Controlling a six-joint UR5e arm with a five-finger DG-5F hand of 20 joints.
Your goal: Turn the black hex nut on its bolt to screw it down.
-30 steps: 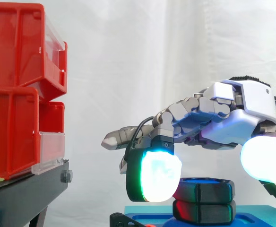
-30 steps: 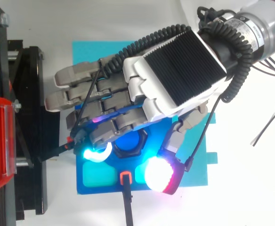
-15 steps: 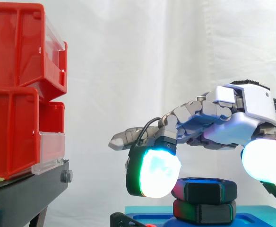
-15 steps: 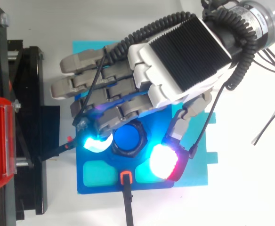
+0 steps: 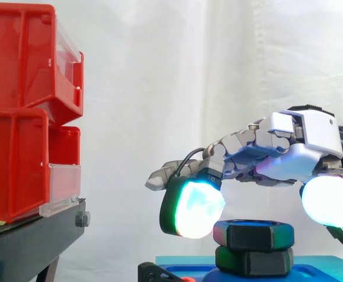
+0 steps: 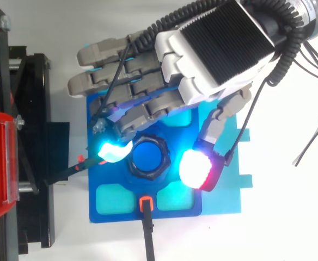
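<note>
Blk hex nut [image 5: 254,235] under robot hand [image 5: 289,158]

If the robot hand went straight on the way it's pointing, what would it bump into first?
Probably the lower red bin on the black stand. The hand points towards it, with nothing between them; the exact height is unclear.

Stacked red bins [image 5: 19,117], black stand [image 5: 30,241], white curtain [image 5: 189,70]
</note>
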